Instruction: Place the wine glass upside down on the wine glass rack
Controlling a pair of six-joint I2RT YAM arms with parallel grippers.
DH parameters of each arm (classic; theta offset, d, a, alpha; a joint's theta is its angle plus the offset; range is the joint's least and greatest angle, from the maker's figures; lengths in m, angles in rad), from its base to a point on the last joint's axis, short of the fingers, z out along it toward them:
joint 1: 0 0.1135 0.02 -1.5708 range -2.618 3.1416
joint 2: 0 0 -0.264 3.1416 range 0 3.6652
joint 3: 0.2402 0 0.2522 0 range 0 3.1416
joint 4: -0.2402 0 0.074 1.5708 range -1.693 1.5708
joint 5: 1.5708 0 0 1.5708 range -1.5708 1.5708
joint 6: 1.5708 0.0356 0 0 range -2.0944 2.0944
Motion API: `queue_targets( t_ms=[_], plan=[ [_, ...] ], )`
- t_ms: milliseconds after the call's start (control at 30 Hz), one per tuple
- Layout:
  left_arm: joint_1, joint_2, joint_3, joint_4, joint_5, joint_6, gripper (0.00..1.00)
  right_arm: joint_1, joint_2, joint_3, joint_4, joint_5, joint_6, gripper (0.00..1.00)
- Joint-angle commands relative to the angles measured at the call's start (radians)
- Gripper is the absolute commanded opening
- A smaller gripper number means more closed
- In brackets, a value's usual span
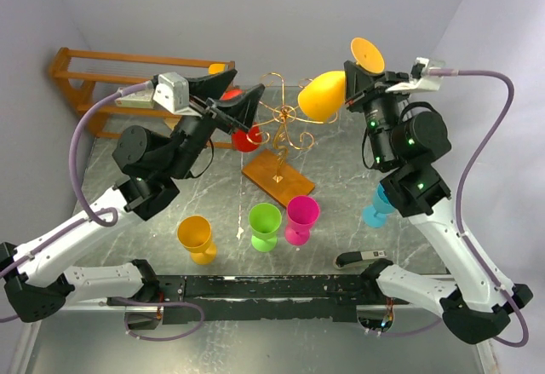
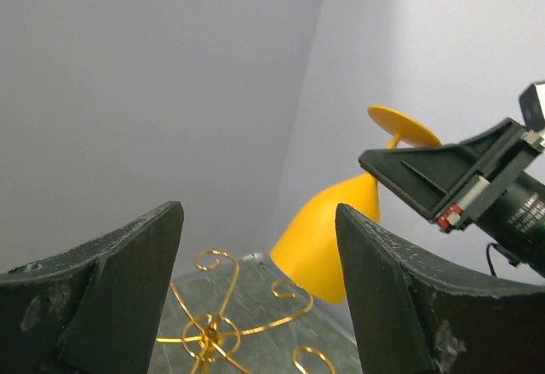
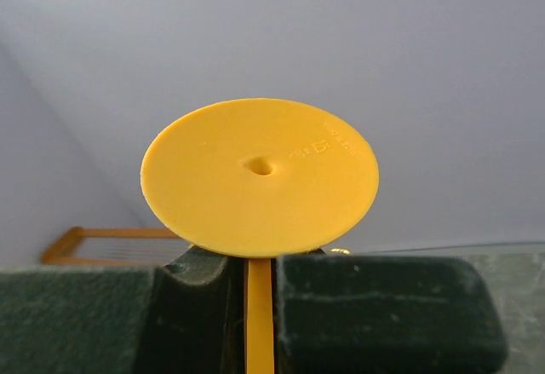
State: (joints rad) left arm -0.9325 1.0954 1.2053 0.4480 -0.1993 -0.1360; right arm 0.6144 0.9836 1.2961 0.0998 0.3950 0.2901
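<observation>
The grey marbled table (image 1: 341, 169) is filling the middle of the top view, and a brown wooden shelf unit (image 1: 94, 76) is standing in the upper left against the wall. The left arm (image 1: 153, 161) is reaching up from the lower left and the right arm (image 1: 409, 152) from the lower right.

The wine glass rack (image 1: 285, 127) is sitting at centre, its gold wire curls rising from a flat wooden base. In the left wrist view those curls (image 2: 213, 331) are showing at the bottom between the dark fingers.

The yellow wine glass (image 1: 324, 94) is hanging tilted in the upper centre, bowl toward the lower left and foot toward the upper right, just beside the rack's top curls; whether it is touching them cannot be told. The right gripper (image 1: 356, 77) is clenching its stem, and the right wrist view is showing the round foot (image 3: 260, 178) above the closed fingers (image 3: 383, 306).

The left gripper (image 1: 234, 97) is hovering left of the rack with its fingers spread wide and grasping nothing.

An orange glass (image 1: 196, 238), a green glass (image 1: 264, 225), a magenta glass (image 1: 301, 219) and a blue glass (image 1: 377, 208) are standing across the lower table; a red glass (image 1: 247, 141) is sitting partly hidden under the left gripper. A small black-handled tool (image 1: 362, 259) is lying at lower right.
</observation>
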Motion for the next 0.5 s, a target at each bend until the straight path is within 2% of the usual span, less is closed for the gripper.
queue_targets(
  t_ms=[0, 167, 300, 467],
  plan=[
    [0.000, 0.029, 0.073, 0.070, -0.097, 0.062, 0.83, -0.004, 0.035, 0.136, -0.100, 0.087, -0.087, 0.00],
    [0.000, 0.066, 0.109, 0.013, -0.104, -0.070, 0.84, -0.005, 0.019, 0.178, -0.221, 0.084, -0.143, 0.00],
    [-0.002, 0.113, 0.200, -0.140, -0.094, -0.185, 0.85, -0.004, 0.004, 0.229, -0.387, 0.048, -0.214, 0.00],
    [0.000, 0.128, 0.215, -0.148, -0.009, -0.255, 0.87, -0.004, -0.062, 0.167, -0.418, -0.006, -0.243, 0.00]
  ],
)
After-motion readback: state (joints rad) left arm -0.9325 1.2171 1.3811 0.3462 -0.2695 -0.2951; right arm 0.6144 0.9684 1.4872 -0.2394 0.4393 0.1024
